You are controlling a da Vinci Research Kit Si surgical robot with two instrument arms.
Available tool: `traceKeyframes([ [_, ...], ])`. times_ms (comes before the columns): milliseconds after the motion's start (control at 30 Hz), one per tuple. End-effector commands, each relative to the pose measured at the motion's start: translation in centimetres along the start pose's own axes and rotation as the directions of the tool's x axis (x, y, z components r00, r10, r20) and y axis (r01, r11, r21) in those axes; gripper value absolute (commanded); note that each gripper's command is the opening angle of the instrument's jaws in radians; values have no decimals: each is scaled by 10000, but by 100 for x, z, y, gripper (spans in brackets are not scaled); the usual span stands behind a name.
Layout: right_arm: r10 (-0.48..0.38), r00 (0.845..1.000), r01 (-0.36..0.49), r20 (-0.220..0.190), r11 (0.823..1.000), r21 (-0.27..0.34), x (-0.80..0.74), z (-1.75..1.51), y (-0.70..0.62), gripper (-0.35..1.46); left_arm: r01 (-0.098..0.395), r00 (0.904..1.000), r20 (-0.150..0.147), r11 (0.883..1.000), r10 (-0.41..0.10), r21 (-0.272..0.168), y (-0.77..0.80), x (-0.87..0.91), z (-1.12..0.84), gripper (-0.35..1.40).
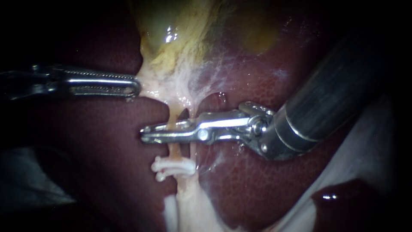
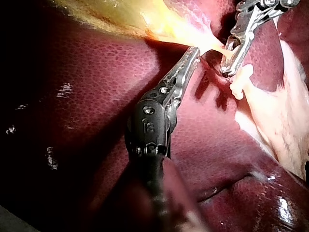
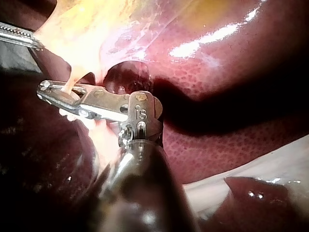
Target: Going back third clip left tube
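My right instrument [image 1: 148, 133] reaches across the left tube [image 1: 172, 118], its jaws drawn nearly together and clamped on it, one jaw touching each side, so that the tube enters between them and comes out again on the far side. The right wrist view shows the same: the pale orange tube drops from the yellowish tissue straight into the narrow slit between the jaws, close to their tips. Just beyond the jaws, on the side away from the gallbladder [image 1: 171, 30], two white clips [image 1: 174, 167] sit across the tube, near the jaws but not touching them. My left instrument [image 1: 136, 86] has its jaws closed on the pale tissue [image 1: 161, 83] under the gallbladder, well apart from the clips. Dark red liver [image 1: 107, 141] lies beneath both instruments.
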Motion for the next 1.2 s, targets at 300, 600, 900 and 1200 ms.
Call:
traceKeyframes([
  [300, -1882, 9791, 1990, 767, 9648, -1722, -6, 17, 16, 46, -1, 10000, 0, 10000, 1, 0, 0, 0, 0, -35],
  [600, -3178, 9413, 3367, 1143, 9095, -2439, -6, 11, 29, 50, -1, 10000, -1, 10000, 1, 1, 0, 0, 0, -35],
  [900, -3773, 9161, 3997, 1356, 8865, -2334, -3, 1, 28, 50, -2, 10000, 0, 10000, 2, 0, 0, 0, -1, -35],
  [1200, -3922, 9087, 4161, 1431, 8792, -2321, -2, -1, 34, 50, -2, 10000, 0, 10000, 2, -1, 0, 0, -1, -35],
])
